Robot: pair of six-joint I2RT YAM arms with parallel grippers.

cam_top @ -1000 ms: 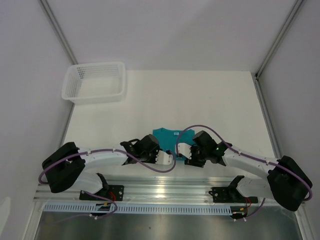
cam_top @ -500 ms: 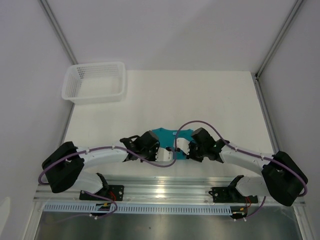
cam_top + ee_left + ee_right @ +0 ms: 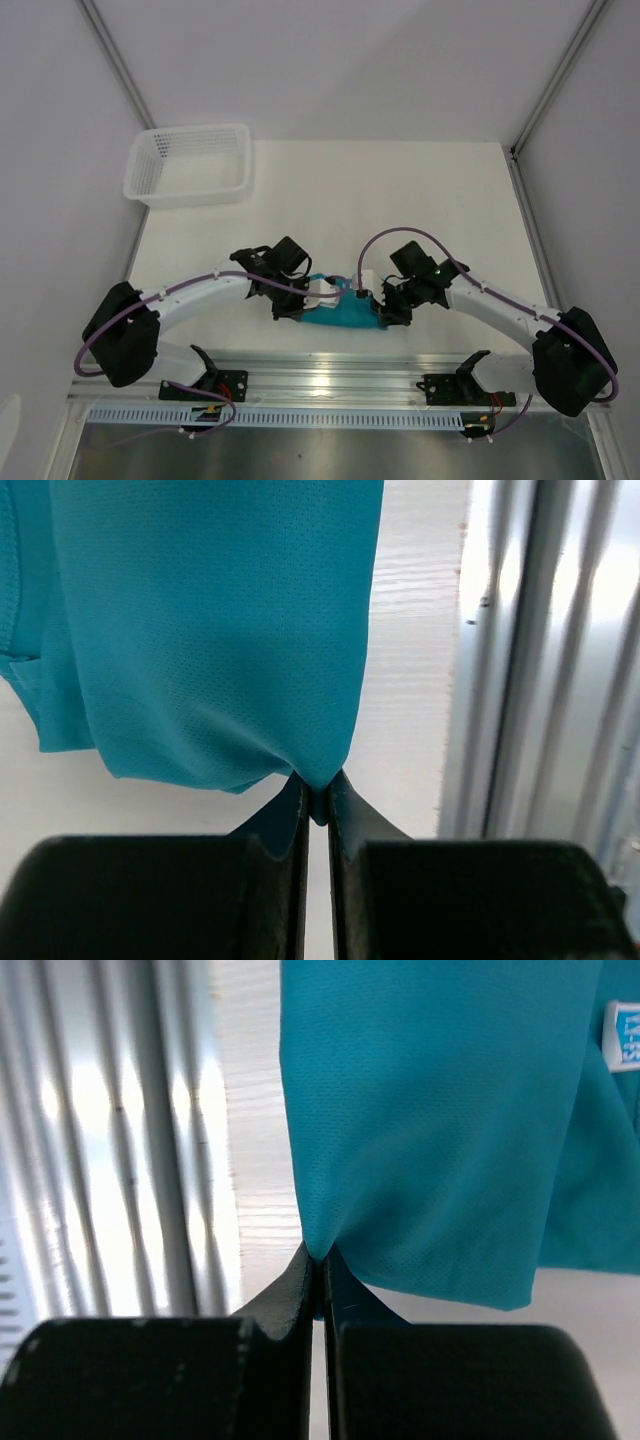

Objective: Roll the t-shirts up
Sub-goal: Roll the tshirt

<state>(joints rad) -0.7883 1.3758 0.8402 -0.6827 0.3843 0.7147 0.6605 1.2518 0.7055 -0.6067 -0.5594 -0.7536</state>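
Left end effector [image 3: 318,798]: just snapped shut, pinching one corner of the t-shirt [image 3: 345,316].
Right end effector [image 3: 320,1260]: likewise, clamped on the other corner.
Where the t-shirt is: dragged back to the table [image 3: 400,200] near edge (hem slightly lifted) — probably being straightened for rolling.

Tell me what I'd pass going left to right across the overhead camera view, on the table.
white mesh basket → left hand → teal t-shirt, pinched at either side by the two hands → right hand
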